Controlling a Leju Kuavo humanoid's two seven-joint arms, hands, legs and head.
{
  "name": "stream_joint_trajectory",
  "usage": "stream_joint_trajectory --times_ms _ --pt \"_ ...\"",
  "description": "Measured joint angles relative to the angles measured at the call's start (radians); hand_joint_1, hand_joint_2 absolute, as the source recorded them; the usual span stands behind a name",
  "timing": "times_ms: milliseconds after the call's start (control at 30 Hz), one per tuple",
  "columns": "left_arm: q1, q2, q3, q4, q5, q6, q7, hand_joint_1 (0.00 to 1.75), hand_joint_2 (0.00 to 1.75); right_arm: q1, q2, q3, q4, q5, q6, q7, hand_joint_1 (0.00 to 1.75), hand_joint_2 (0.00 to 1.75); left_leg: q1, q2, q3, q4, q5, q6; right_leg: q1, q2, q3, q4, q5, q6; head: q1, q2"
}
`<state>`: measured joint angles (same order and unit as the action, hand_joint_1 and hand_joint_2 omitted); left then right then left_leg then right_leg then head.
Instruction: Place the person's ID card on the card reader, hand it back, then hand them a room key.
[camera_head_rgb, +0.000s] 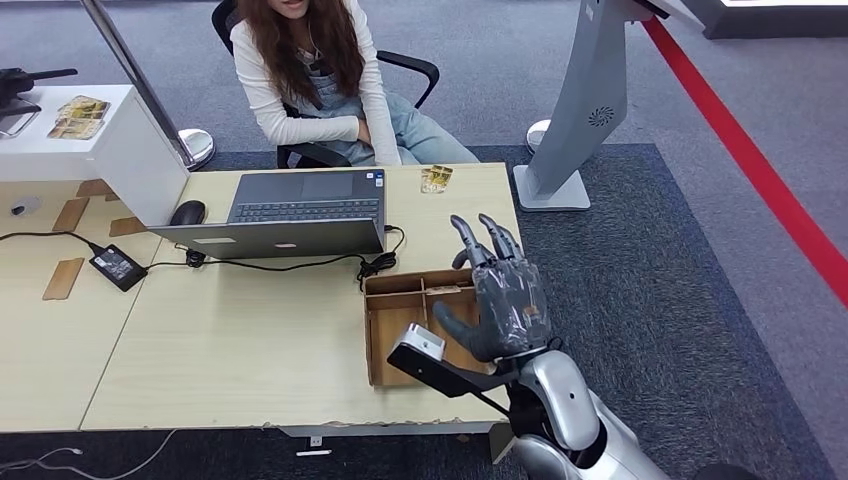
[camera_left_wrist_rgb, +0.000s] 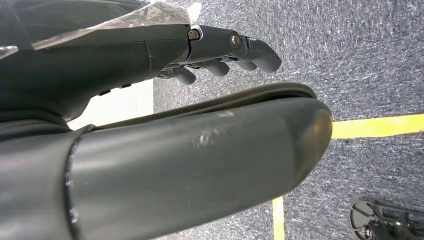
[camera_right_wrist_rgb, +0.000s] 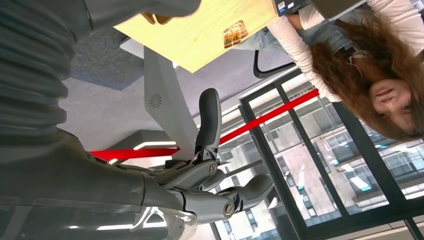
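Closest to the robot, its right hand (camera_head_rgb: 497, 295) is raised over the near right corner of the pale wooden table (camera_head_rgb: 250, 340), fingers spread and pointing away, holding nothing; the right wrist view shows those fingers (camera_right_wrist_rgb: 209, 120) parted in open air. The left hand (camera_left_wrist_rgb: 225, 47) hangs beside the robot's body above grey carpet with a yellow line, its fingers loosely curled and nothing in them. Just under the raised right hand sits a shallow cardboard tray (camera_head_rgb: 385, 345) with dividers, and the small grey-and-white device (camera_head_rgb: 420, 343) above it is the camera on the robot's right wrist. Further along the table an open laptop (camera_head_rgb: 290, 215) faces the far side, with a black mouse (camera_head_rgb: 187, 212) to its left and a power brick (camera_head_rgb: 117, 266) on a cable. At the far edge, right of the laptop, lies a small yellowish card (camera_head_rgb: 436, 179), well apart from the hand. Beyond it a person (camera_head_rgb: 320, 75) sits in an office chair, arms folded at the table edge.
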<state>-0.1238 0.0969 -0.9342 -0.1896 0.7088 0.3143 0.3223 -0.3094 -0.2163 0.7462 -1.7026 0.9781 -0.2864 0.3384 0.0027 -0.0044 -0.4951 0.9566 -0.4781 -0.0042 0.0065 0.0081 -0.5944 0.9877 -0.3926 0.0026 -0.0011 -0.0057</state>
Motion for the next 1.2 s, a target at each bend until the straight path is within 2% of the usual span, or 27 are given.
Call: stream_joint_trajectory --times_ms 333,633,933,1200 --pt "0.0 0.0 -0.001 0.0 -0.009 -0.001 -0.004 0.0 0.0 -0.018 0.011 0.006 0.033 0.006 0.029 0.004 0.0 1.75 0.0 0.0 0.0 0.0 0.0 0.0 0.0 0.0 0.0 0.0 0.0 0.0 0.0 0.0" --pt "-0.001 0.0 -0.008 0.0 -0.019 -0.005 -0.01 0.0 0.0 -0.061 0.013 0.019 0.103 0.163 0.046 0.024 0.0 1.75 0.0 0.0 0.0 0.0 0.0 0.0 0.0 0.0 0.0 0.0 0.0 0.0 0.0 0.0" --pt "-0.001 0.0 -0.009 0.0 -0.024 -0.005 -0.011 0.0 0.0 -0.079 0.013 0.031 0.146 0.199 0.052 0.024 0.0 1.75 0.0 0.0 0.0 0.0 0.0 0.0 0.0 0.0 0.0 0.0 0.0 0.0 0.0 0.0" --pt "-0.001 0.0 -0.017 0.0 -0.023 -0.011 -0.007 0.0 0.0 -0.126 0.01 0.062 0.208 0.451 0.107 0.032 0.0 1.75 0.0 0.0 0.0 0.0 0.0 0.0 0.0 0.0 0.0 0.0 0.0 0.0 0.0 0.0"
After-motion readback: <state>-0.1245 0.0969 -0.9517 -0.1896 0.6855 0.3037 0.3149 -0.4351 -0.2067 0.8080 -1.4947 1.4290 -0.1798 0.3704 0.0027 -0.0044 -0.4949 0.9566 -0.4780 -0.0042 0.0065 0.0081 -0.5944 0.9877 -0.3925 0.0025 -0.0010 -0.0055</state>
